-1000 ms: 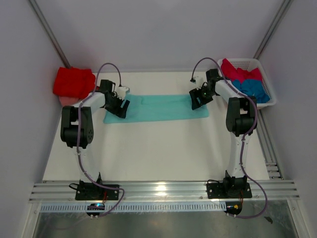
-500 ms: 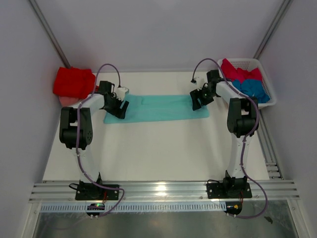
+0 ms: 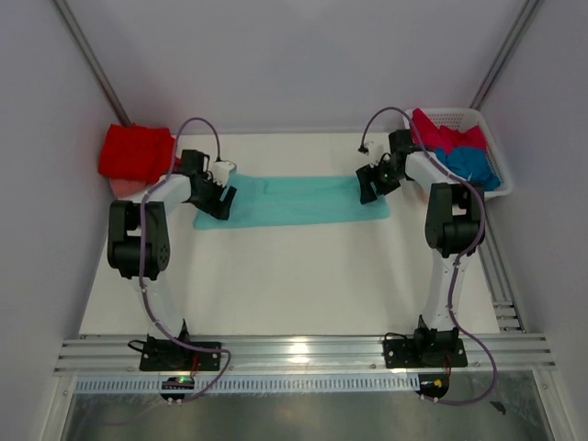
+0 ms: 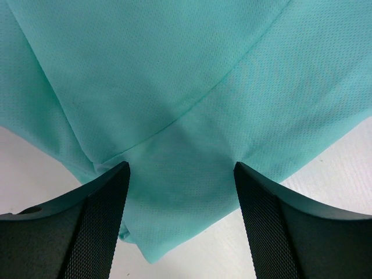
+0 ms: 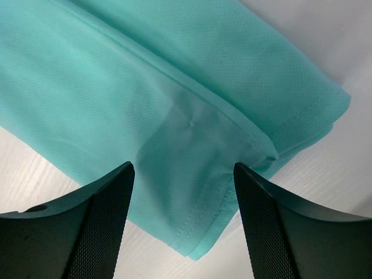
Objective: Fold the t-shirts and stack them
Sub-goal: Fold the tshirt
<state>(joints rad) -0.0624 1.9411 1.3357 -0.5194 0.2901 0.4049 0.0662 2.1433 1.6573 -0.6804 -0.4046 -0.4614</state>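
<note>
Your two arms rise from the near edge of the table (image 3: 294, 285), the left arm (image 3: 138, 234) along the left edge and the right arm (image 3: 450, 220) along the right edge, both reaching into the far half. There the mint-teal t-shirt (image 3: 303, 199) lies flat as a long folded band, running left to right, parallel to the far edge. The left jaws stand open over the band's left end. In the left wrist view the black fingers (image 4: 96, 226) are wide apart with a seam and a cloth corner between them, nothing pinched. The right jaws are open as well, over the right end, with the hemmed edge showing between the fingers (image 5: 96, 226). You cannot tell whether either pair touches the cloth. At the far left corner sits the red t-shirt (image 3: 136, 152), folded, on a stack. At the far right corner, just past the right edge, the white basket (image 3: 452, 112) holds the crimson-pink t-shirt (image 3: 441, 136), with the blue t-shirt (image 3: 473, 165) on its nearer side
</note>
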